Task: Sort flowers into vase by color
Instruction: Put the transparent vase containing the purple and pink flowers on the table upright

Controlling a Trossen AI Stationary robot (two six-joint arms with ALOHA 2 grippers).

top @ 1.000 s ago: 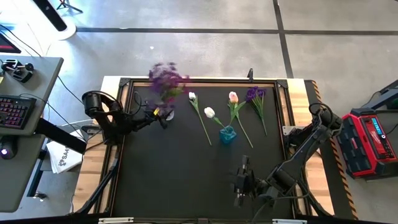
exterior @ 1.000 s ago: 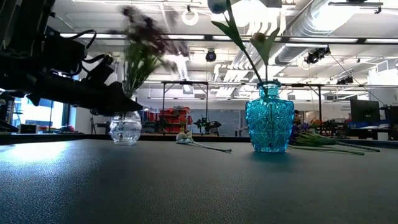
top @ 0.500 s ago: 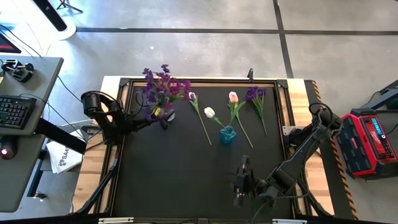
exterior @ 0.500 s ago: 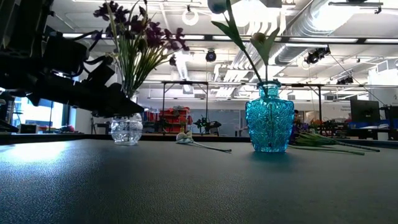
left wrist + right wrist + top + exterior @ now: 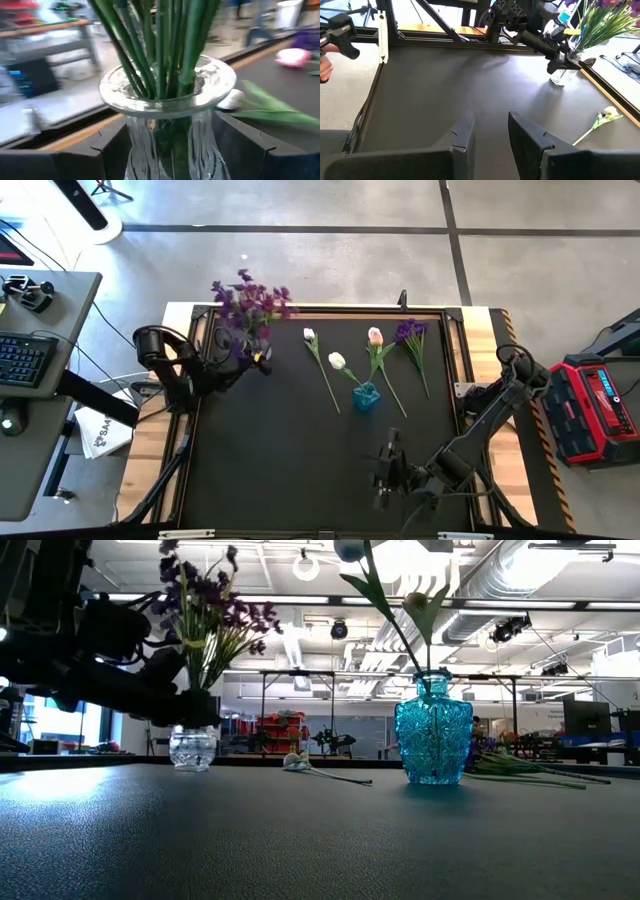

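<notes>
A clear glass vase with a bunch of purple-blossomed sprigs is at the table's far left corner. My left gripper is shut on it. A blue glass vase stands mid-table and holds a white tulip. On the table lie another white tulip, a pink tulip and one purple sprig. My right gripper waits open over the near side. My left gripper pinches the clear vase's neck, just below the flared rim, with one finger on each side. The fingers come level from the table's left. The vase is upright with its base at table level; whether it rests there I cannot tell.
The table's raised frame runs close behind the clear vase. The loose stems lie along the far side between the two vases and right of the blue one. Bare black mat spreads over the middle and near left.
My left gripper, still shut on the clear vase, has moved it a little toward the table's far left corner. The purple bunch has shifted left along with the vase. The right arm has kept still.
</notes>
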